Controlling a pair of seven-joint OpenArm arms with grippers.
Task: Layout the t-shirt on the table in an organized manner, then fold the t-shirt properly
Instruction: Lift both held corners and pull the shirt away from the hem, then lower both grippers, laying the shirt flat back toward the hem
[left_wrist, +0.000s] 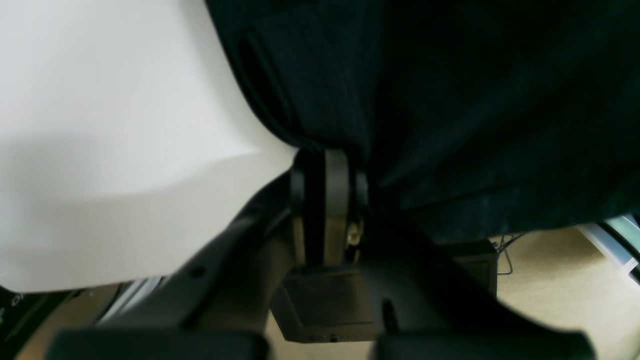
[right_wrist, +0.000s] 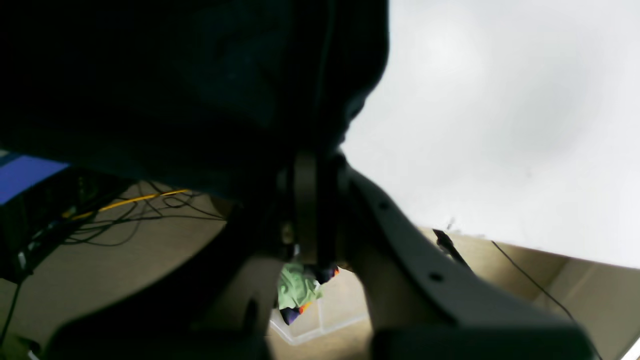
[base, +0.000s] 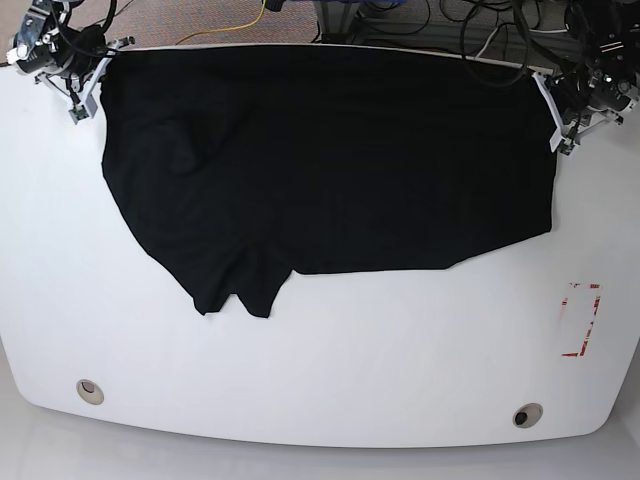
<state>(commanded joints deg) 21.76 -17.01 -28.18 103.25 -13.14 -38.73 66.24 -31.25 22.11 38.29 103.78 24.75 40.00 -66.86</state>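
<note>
The t-shirt (base: 330, 160) lies spread across the upper half of the desk (base: 400, 350), one sleeve bunched at lower left. Left hand (base: 560, 125) pinches its upper-right corner, right hand (base: 88, 88) its upper-left. Layout step, I'd say; next, flatten that sleeve.

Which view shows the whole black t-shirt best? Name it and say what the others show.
The base view: the black fabric t-shirt lies spread across the glossy white table, outline and one sleeve visible. The left wrist view and the right wrist view show dark cloth at each gripper, with parts of the white table and the floor.
</note>
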